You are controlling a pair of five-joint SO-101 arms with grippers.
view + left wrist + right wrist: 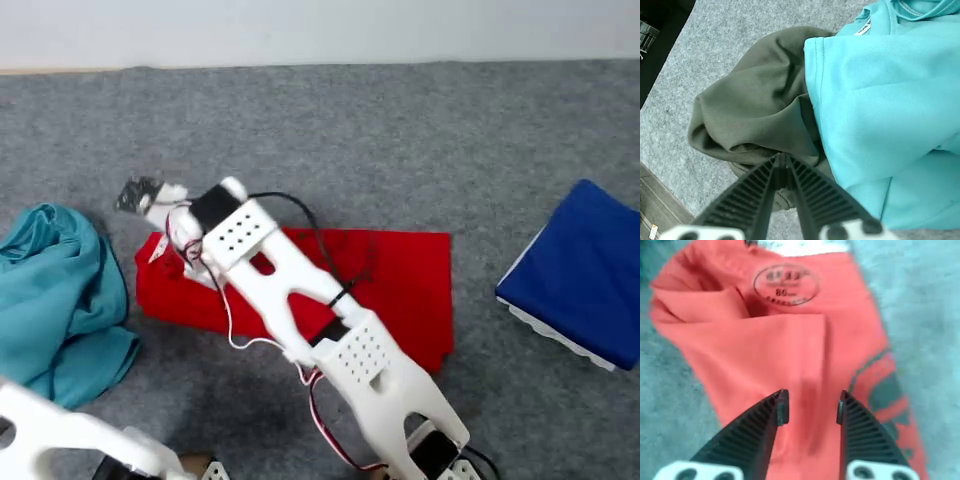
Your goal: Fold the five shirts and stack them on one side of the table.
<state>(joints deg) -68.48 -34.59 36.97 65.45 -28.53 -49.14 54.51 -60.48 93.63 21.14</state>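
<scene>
— Starting with the right tool (810,407): how does it stand?

— Its jaws are apart, with a clear gap between the ribbed fingers and nothing held in them. It hangs right over the red shirt (400,280), and red cloth shows through the gap under the tips.

— Where does that shirt lie?

— In the middle of the grey surface (400,130), spread flat as a wide band from left to right. The right arm (300,290) crosses over it from the near right. The tool is above the shirt's left end, where the collar with its round label (786,284) lies a little beyond the tips.

— And the left tool (783,161)?

— Jaws pressed together, tip to tip. The tips are at the edge of a crumpled olive shirt (755,105). I cannot tell whether any of that fabric is pinched between them.

— What lies next to the olive one?

— The teal shirt (890,100) touches it and overlaps its edge. From above, the teal shirt is a bunched heap at the left of the surface, just beside the red shirt's left end.

— Anything on the right?

— A blue shirt (585,270), folded, at the right edge and well apart from the red one. It rests on some white fabric (535,318) that shows along its near-left side.
</scene>
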